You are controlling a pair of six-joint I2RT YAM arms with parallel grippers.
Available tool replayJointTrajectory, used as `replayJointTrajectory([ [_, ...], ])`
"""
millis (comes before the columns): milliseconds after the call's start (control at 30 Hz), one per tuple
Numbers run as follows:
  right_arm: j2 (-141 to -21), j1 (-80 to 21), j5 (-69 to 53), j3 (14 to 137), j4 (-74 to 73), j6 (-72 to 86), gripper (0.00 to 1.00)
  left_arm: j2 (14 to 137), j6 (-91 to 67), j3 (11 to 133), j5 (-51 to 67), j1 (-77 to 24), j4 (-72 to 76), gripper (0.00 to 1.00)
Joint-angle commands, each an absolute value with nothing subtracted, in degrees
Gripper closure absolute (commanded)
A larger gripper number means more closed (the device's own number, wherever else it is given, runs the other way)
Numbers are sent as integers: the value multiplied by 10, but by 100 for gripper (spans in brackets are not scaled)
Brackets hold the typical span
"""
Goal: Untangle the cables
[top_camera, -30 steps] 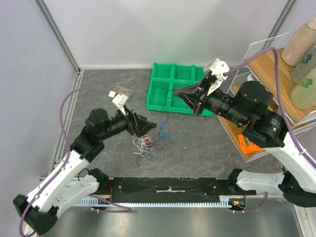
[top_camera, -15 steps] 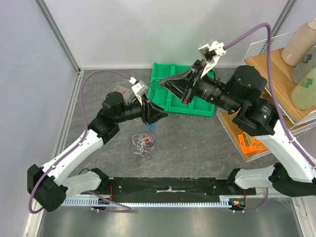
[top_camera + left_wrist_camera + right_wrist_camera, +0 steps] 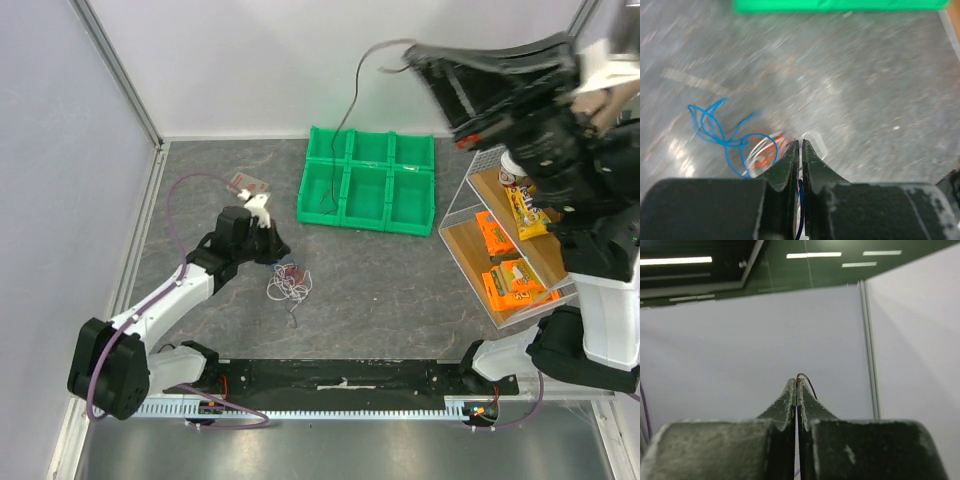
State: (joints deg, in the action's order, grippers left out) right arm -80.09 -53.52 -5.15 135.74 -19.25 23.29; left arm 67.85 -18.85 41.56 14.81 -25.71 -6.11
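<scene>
The cables (image 3: 288,284) lie in a small heap of white, red-orange and blue loops on the grey table. My left gripper (image 3: 277,254) sits low at the heap's left edge. In the left wrist view this gripper (image 3: 800,143) is shut on a dark blue cable (image 3: 800,200) that runs between its fingers. Bright blue loops (image 3: 715,131) and orange and white strands (image 3: 765,150) lie just to its left. My right gripper (image 3: 408,58) is raised high at the back, shut on a thin black cable (image 3: 344,122). That cable hangs down towards the green bin, apart from the heap.
A green bin (image 3: 372,133) with several compartments stands at the back centre. A wire shelf (image 3: 500,240) with orange snack packs is at the right. A small card (image 3: 245,183) lies at the back left.
My right arm has swung up high, lifting the black cable away from the heap. My left gripper has dropped to the heap and gone from open to shut.
</scene>
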Motion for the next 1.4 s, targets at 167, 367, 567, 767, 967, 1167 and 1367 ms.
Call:
replayJointTrajectory([
  [167,-789,-536,13,1386,-103,166,100,585,-256,359,69,-174,-207,86],
  [367,-734,-536,75,1204,-138,149,100,586,-242,422,77,-163,-245,86],
  [567,-707,-536,185,1078,-198,91,100,589,-240,489,130,-163,-284,85],
  [767,-735,-532,265,1025,-204,67,100,591,-249,520,198,-163,-303,78],
  [967,-794,-418,215,1052,-205,119,100,589,-246,549,244,-163,-329,68],
  [1167,-856,-339,158,1125,-207,131,100,572,-248,548,265,-163,-341,56],
  [1367,-882,-272,142,1143,-214,110,100,570,-242,556,265,-163,-350,53],
])
